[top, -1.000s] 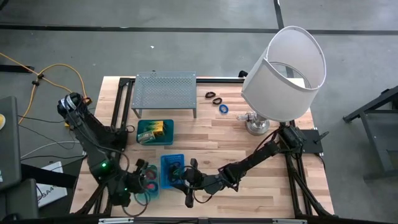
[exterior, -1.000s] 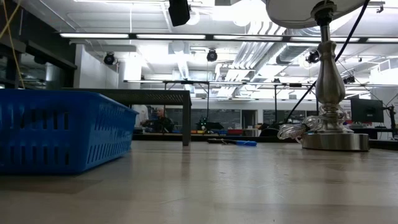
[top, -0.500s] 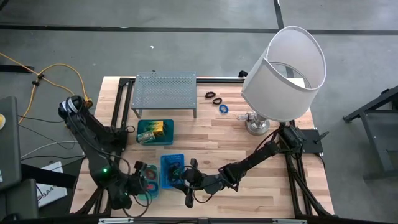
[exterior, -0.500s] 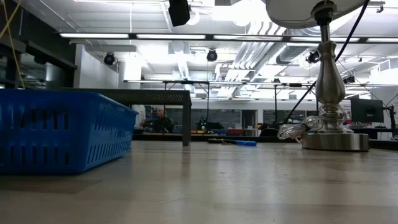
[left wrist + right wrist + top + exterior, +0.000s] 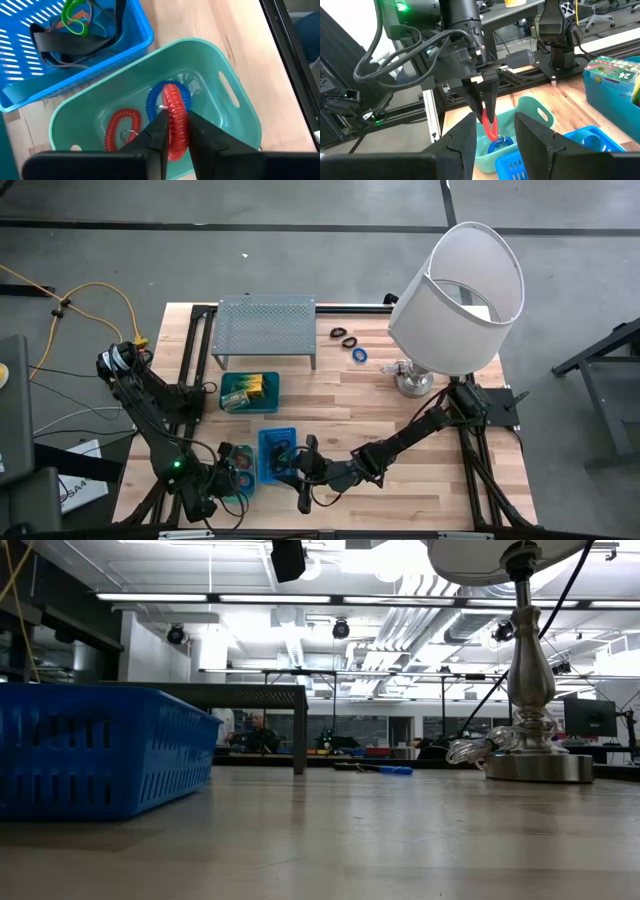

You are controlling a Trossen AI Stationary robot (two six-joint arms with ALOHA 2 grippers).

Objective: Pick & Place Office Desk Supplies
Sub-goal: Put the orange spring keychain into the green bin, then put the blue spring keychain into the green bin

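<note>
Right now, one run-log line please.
left gripper: holding red coil ring over teal bin | right gripper: open, empty, near blue basket

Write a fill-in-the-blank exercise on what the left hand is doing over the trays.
1. The left hand pinches a coiled ring coloured ____.
2. It hangs over the ____ tray, which already holds a blue ring and another red one.
3. The basket beside that tray is coloured ____.
4. By the lamp, a ____ ring lies on the table.

Missing words: red; teal; blue; blue
</note>
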